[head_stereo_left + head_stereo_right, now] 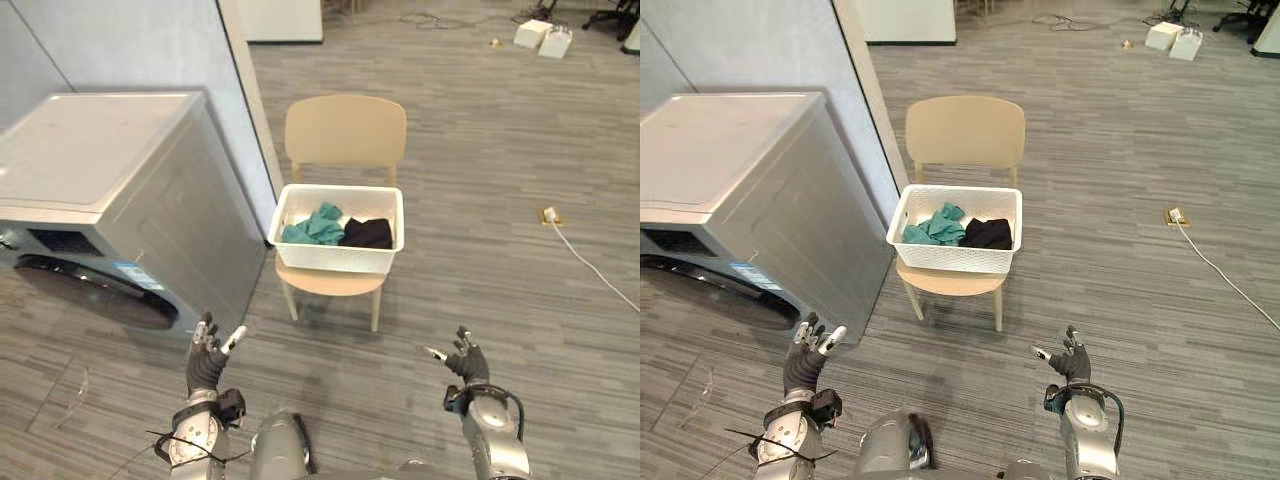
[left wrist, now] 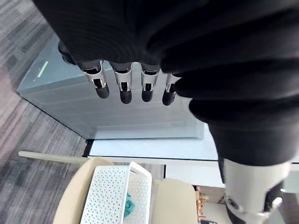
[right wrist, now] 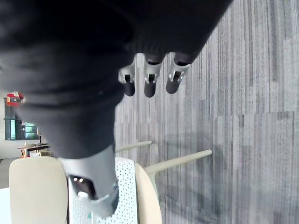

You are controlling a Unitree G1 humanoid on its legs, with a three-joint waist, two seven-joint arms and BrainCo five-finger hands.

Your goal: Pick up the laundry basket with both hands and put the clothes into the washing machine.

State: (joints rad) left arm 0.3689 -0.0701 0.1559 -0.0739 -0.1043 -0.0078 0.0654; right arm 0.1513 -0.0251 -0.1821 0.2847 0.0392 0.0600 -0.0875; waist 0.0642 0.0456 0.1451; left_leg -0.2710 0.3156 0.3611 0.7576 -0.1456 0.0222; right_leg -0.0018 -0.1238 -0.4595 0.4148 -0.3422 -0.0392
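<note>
We are holding our left hand (image 1: 205,362) and right hand (image 1: 466,362) low and near, fingers spread, both gripping nothing. We are reading this as the approach. The white perforated plastic laundry basket (image 1: 335,258) is sitting ahead on the beige wooden chair (image 1: 345,130), well apart from both hands, carrying a teal garment (image 1: 318,225) and a black garment (image 1: 367,233). Next we are needing to close in and take each end of the rim. The grey front-loading washing machine (image 1: 110,190) is standing left, just beside the chair. A white cable (image 1: 585,260) is trailing far right, out of our way.
</note>
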